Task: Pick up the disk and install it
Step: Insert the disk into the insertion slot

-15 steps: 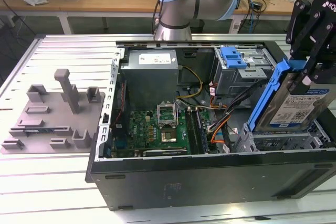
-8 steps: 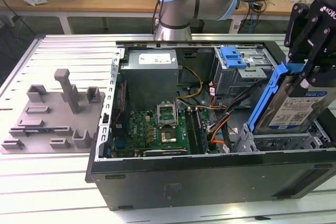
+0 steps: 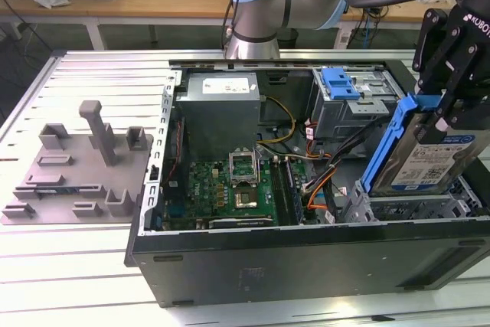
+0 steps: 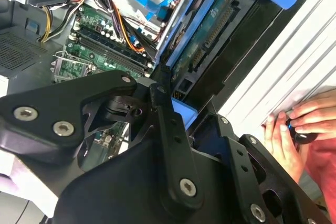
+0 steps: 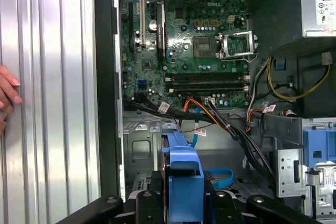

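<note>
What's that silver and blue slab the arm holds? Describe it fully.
The disk is a flat silver rectangle with a white-and-blue label, edged by a blue plastic frame. The gripper clamps its upper end, holding it steeply tilted over the drive bay inside the open computer case, at the exterior view's right.

1. The bay (image 3: 406,208) under the tilted disk (image 3: 432,155) lies open from above, hemmed in by the case wall (image 3: 306,258) and the drive cage (image 3: 344,116).
2. A bundle of cables (image 3: 321,178) (orange and black) crosses just beside it.
3. Room is free above the motherboard (image 3: 230,185).
4. A person's hand (image 5: 7,95) rests on the table (image 5: 58,103) outside the case.
</note>
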Controlling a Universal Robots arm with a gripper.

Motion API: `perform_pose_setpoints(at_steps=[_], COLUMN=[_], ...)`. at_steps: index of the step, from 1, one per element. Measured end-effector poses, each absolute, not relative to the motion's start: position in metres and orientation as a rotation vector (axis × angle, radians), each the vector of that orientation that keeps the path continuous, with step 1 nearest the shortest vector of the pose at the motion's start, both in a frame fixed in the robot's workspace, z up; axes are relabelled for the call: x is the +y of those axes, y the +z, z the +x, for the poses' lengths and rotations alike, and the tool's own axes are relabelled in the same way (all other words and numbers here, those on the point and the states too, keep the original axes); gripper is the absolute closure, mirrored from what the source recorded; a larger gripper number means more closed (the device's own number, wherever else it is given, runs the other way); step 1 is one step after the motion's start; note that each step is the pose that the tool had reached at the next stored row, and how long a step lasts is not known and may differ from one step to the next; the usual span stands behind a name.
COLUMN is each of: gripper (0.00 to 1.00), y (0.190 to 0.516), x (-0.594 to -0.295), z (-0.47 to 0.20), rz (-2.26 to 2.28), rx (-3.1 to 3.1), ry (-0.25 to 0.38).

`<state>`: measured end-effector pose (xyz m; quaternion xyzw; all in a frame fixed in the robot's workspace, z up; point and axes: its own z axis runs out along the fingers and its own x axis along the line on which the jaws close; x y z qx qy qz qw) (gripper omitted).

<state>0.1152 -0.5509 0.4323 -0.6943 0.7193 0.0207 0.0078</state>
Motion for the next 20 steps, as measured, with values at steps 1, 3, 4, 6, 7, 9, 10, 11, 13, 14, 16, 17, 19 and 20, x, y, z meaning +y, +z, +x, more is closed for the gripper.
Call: perform_pose_setpoints(at_steps=[1,3,4,6,7,9,10,11,13,14,16,17,19,20], gripper=[0.63,0.63,0.63,0.63,0.63,0.63,0.63,0.63,0.63,0.63,0.63,0.63,0.63,0.63], y=[0.432,0.43,0.43,0.43,0.431,0.435,0.439,0.441,0.446,0.448,0.455,0.459,0.462,0.464], x=[-0.551,-0.551,-0.551,-0.551,-0.551,-0.551,-0.551,-0.551,-0.551,-0.551,-0.551,-0.551,-0.551,-0.551], z=[0.115,0.115,0.115,0.115,0.115,0.116,0.115,0.115,0.115,0.115,0.115,0.115,0.115,0.115], rz=[-2.171,-2.17,-2.17,-2.17,-2.17,-2.17,-2.17,-2.17,-2.17,-2.17,-2.17,-2.17,-2.17,-2.17], rx=[2.249,2.249,2.249,2.249,2.248,2.248,2.248,2.248,2.249,2.249,2.249,2.248,2.249,2.249], ry=[0.064,0.065,0.065,0.065,0.066,0.066,0.065,0.065,0.065,0.065,0.065,0.065,0.065,0.065])
